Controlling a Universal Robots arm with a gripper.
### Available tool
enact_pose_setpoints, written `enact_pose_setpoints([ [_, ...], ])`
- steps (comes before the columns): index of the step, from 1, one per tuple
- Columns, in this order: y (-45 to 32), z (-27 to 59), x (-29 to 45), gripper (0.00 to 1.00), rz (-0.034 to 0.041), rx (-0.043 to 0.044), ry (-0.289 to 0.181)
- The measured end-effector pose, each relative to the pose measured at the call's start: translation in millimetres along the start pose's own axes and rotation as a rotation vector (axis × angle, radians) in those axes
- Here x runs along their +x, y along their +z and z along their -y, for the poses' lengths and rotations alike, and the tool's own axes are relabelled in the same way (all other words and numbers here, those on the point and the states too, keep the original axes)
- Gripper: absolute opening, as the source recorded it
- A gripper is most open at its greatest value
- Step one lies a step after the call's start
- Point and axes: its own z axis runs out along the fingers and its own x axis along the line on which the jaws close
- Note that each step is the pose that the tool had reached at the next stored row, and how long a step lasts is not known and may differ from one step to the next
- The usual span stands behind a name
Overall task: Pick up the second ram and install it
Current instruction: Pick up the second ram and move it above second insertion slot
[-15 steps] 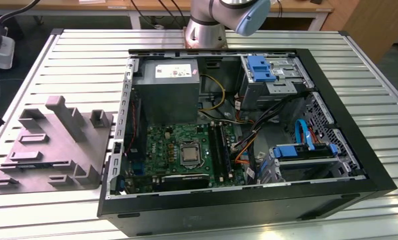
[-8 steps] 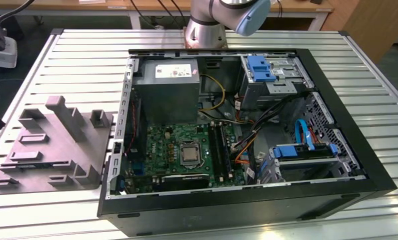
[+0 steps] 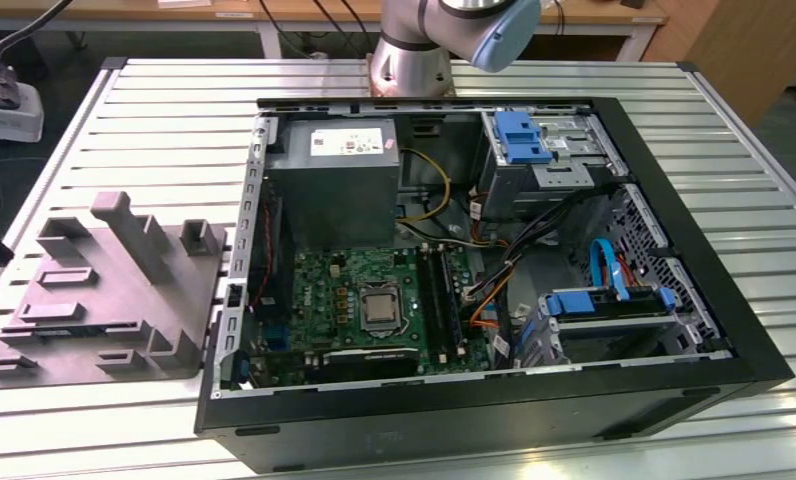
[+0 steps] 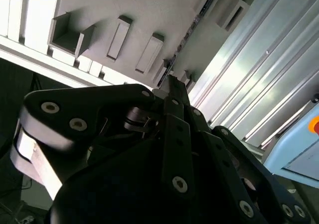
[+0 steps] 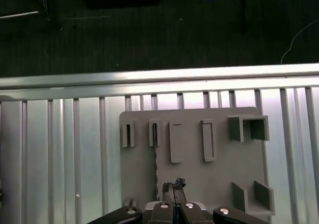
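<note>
The memory stick (image 5: 155, 164) stands on edge in the gray holder (image 5: 219, 174), lower left in the exterior view, on the slatted surface (image 3: 131, 100). The claw (image 5: 173, 186), tips together, hovers just beside it.

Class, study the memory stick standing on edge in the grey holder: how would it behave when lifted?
The memory stick is a thin flat board, so it is probably stiff and light, yet may crack if bent. It stands on its narrow edge in a slot of the grey holder, so once freed it would likely tip rather than roll.
</note>
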Motion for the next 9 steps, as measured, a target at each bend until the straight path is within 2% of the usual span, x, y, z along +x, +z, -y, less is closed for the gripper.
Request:
enact_pose_setpoints([
  [9, 12.6, 1.0, 3.5, 0.1, -0.0029, -0.0008, -0.047],
])
